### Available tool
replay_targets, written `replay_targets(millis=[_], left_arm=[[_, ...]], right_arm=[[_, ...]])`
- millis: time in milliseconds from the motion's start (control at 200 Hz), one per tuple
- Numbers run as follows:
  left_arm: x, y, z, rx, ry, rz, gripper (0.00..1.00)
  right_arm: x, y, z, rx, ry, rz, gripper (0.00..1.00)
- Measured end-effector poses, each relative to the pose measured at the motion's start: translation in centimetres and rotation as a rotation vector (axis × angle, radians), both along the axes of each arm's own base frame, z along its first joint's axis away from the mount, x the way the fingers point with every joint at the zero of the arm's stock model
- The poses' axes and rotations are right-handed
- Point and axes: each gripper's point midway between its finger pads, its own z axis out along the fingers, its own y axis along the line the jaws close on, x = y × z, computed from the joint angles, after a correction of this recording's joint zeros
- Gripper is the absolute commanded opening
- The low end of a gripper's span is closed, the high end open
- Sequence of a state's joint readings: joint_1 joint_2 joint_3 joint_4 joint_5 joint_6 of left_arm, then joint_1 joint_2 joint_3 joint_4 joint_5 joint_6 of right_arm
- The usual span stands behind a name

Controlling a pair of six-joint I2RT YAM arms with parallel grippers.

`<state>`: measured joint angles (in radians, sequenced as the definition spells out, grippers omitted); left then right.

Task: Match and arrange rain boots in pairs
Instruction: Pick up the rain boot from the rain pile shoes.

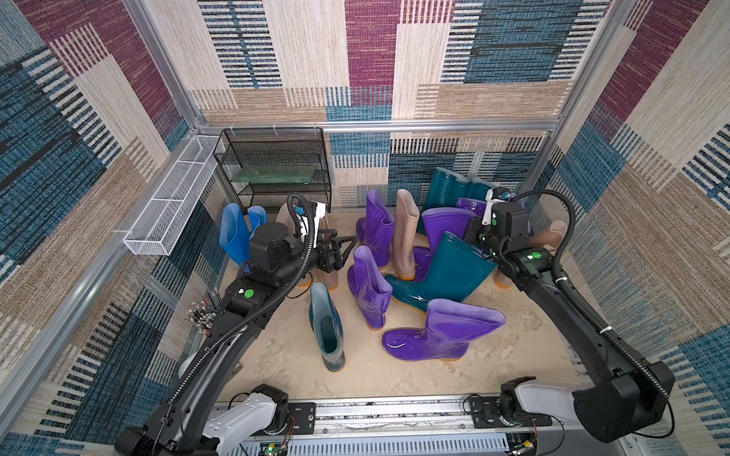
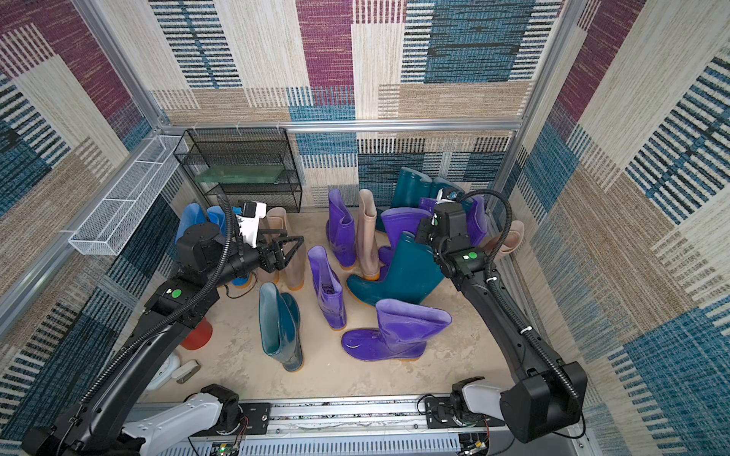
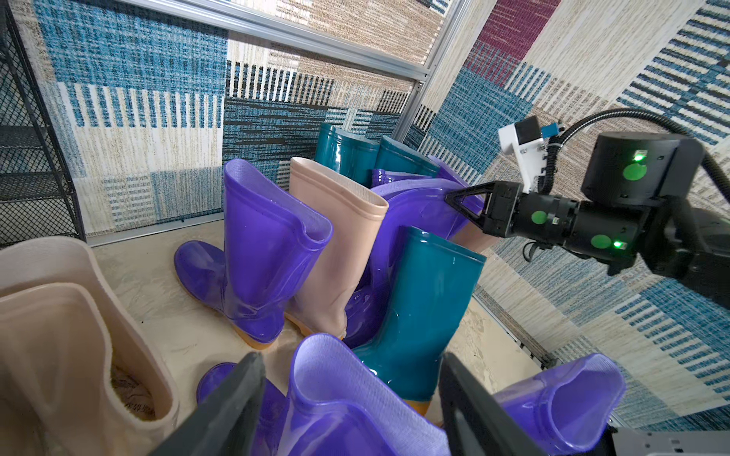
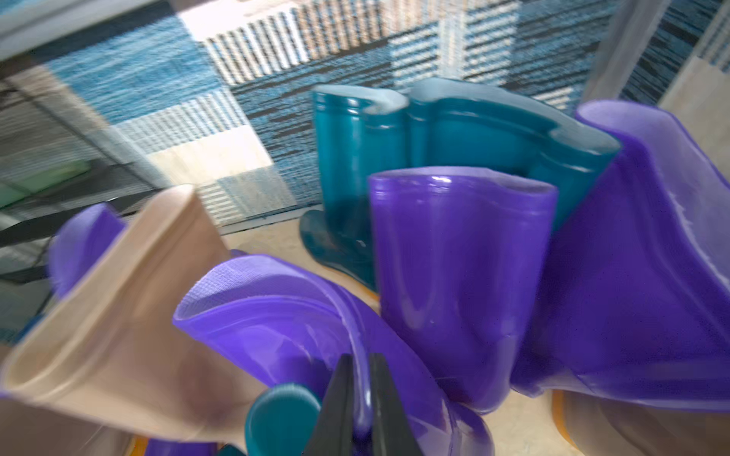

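Closest to the right wrist camera, the right gripper is pressed together on the thin cuff of a purple boot, and the cuff wall passes between its fingers. In a top view that purple boot stands in the crowded far-right cluster on the worktop. It is just behind a teal boot and beside a tall beige boot.

The left gripper is spread wide and holds nothing. It hangs just beside the cuff of a second purple boot, with two beige boots close by and two blue boots further left. A short purple boot and a lone teal boot stand nearer the front.

At the back, a black mesh rack carries a flat green sheet on its middle shelf. A white wire basket hangs on the side rail.
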<state>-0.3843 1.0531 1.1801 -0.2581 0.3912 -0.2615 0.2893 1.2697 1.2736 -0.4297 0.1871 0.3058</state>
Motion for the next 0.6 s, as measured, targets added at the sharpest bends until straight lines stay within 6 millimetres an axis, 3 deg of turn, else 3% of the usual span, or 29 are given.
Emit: replay_targets(millis=[235, 601], left_arm=[[0.0, 0.0, 0.3, -0.003, -0.006, 0.000, 0.72], [0.2, -0.8, 1.4, -0.026, -0.025, -0.037, 0.72]], right_arm=[[-1.1, 3.0, 5.3, -0.044, -0.099, 0.073, 0.00], [-1.0, 2.9, 13.6, -0.068, -0.268, 0.039, 0.00]])
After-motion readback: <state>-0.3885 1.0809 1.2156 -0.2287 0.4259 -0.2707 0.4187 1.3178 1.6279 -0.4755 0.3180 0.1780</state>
